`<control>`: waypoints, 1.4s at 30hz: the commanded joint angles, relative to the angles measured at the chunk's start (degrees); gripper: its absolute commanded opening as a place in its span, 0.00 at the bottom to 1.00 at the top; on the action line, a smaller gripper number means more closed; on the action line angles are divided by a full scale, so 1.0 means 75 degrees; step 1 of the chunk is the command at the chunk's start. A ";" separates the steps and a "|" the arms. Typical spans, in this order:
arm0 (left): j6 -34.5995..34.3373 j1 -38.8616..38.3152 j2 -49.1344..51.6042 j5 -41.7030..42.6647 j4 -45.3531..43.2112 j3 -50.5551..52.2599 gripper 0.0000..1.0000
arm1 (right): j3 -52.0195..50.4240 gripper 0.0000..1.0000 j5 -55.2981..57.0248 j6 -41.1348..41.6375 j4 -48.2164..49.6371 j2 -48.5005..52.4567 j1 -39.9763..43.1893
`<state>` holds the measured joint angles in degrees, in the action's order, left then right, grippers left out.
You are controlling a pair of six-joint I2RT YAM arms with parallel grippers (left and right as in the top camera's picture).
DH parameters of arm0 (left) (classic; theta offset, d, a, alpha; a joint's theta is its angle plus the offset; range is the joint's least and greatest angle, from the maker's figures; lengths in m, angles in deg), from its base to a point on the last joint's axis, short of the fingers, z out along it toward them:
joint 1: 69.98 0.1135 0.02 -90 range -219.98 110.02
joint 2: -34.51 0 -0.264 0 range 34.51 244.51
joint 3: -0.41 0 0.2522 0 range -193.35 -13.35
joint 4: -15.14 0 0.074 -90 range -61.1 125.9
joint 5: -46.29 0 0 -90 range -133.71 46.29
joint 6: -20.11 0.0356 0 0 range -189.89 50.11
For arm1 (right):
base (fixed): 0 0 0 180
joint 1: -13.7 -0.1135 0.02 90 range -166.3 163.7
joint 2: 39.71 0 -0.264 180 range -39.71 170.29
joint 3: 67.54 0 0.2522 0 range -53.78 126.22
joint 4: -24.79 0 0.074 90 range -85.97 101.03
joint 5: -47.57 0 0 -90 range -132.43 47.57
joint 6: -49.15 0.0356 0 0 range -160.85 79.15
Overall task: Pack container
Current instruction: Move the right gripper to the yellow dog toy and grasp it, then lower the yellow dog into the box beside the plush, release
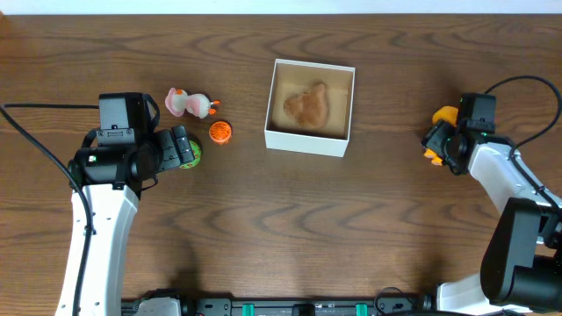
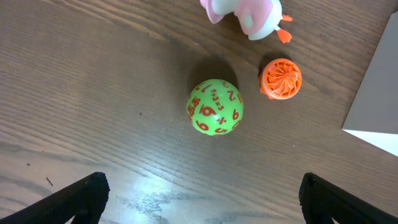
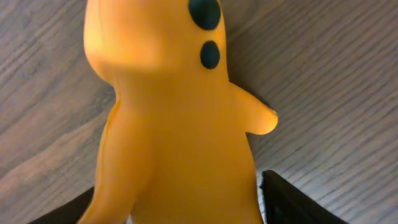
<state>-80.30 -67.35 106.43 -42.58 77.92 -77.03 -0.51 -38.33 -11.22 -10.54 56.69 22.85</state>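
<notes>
Dark wood of the tabletop [image 1: 369,228] lies bare in front of the container [image 1: 307,140] and along its right edge. We see the container above centre, open-topped, white walls upright. Our left tool [image 2: 202,185] is released, its fingers spread wide, and the green ball [image 2: 215,107] lies just ahead of the gap, untouched. Our right tool [image 1: 439,138], well apart from the container, is closing on the yellow figure [image 3: 174,124]. The pink duck [image 2: 249,15] and the small orange toy [image 2: 281,78] lie near the container's left edge.
</notes>
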 commanded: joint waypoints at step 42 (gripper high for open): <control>0.0122 0.0041 0.0052 -0.0035 0.0006 -0.0146 0.98 | 0.4264 0.01 0.0688 0.1172 -0.2206 0.1556 -0.4963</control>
<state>-80.30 -67.35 106.43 -42.58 77.94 -77.03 31.05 -35.27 -7.26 -27.32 64.73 -14.35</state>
